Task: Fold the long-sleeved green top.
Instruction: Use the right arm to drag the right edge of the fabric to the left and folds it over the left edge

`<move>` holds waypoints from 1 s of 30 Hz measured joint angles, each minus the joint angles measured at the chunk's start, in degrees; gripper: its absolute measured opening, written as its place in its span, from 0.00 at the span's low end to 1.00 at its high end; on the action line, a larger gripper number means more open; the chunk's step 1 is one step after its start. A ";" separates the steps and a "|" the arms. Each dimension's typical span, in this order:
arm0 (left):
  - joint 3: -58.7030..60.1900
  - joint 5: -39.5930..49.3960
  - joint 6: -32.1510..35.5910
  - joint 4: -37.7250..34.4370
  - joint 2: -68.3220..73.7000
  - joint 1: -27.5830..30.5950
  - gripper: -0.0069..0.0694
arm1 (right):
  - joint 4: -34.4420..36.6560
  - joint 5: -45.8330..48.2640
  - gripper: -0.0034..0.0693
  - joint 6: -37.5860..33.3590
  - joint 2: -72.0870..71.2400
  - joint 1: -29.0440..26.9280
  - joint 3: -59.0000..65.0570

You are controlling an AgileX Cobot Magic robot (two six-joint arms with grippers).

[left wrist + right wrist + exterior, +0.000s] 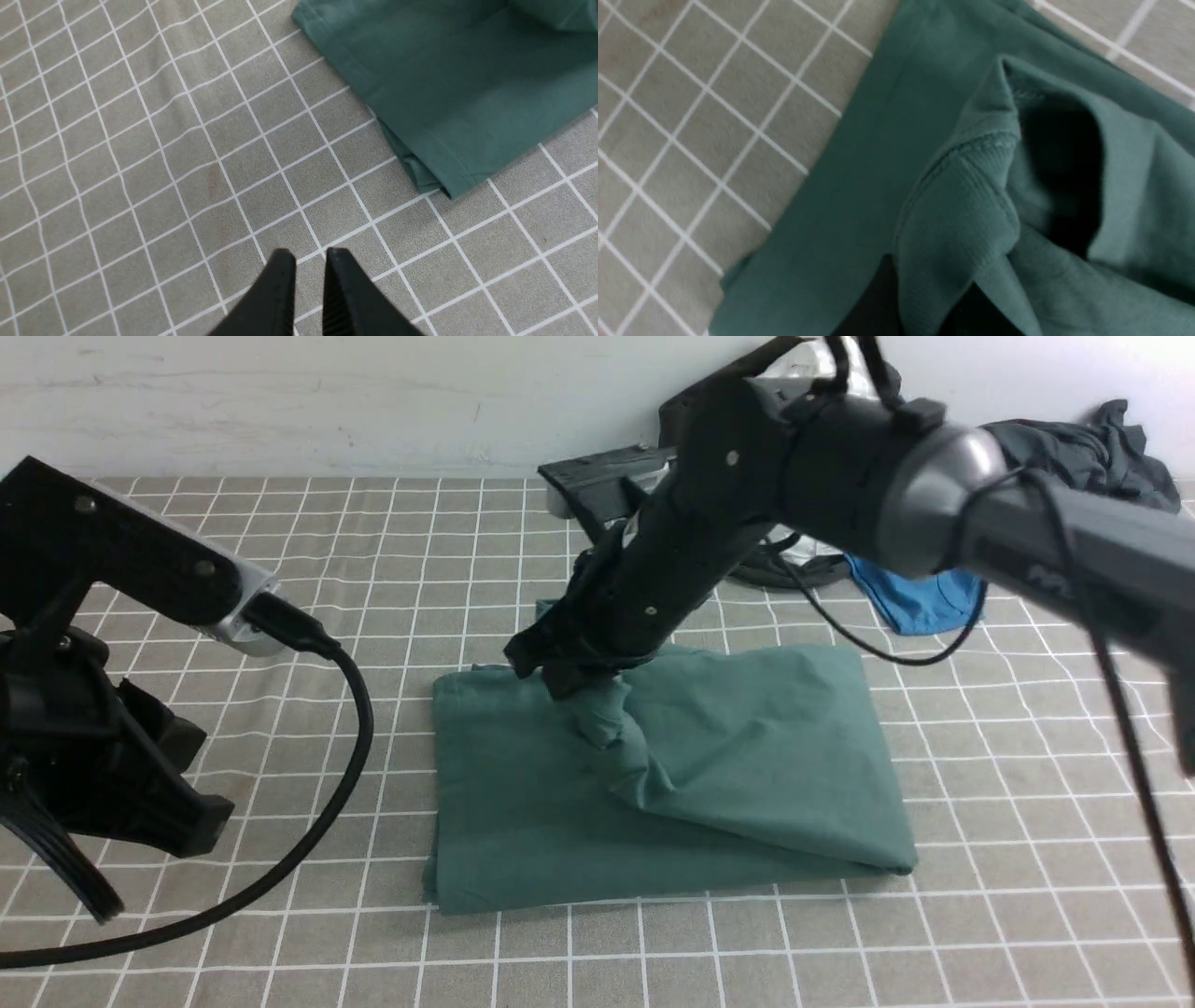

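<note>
jaws of the left gripper (310, 261) stand almost closed at the near left, with only a thin slit between the 2 black tips and nothing in them. they hang above the bare checked cloth of the bench (653, 961), apart from the fabric. just beyond, mid-bench, lies the green long-sleeved top (747, 775), folded into a rough rectangle, its stacked edges showing at the near left corner. a loose fold slants across its right half. at the top's far left part the right gripper (579, 672) reaches down from the right, its jaws clamped on a bunch of ribbed green fabric that rises in a twisted peak off the flat layers. whether that ribbing is cuff or neck i cannot tell. farther back on the right a bright blue garment (920, 602) lies partly hidden behind the arm, and a dark grey garment (1092, 448) is heaped by the wall.
</note>
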 joint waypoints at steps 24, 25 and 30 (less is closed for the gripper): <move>0.00 1.22 0.00 0.00 -0.34 0.00 0.19 | -6.84 13.18 0.61 2.74 9.25 -0.99 -21.24; 0.00 1.22 0.00 0.00 -0.34 0.00 0.19 | -8.11 13.20 0.55 3.82 10.28 -0.99 -20.73; 0.00 1.22 0.00 0.00 -0.34 0.00 0.19 | -5.48 13.21 0.39 4.44 15.30 -0.49 -20.22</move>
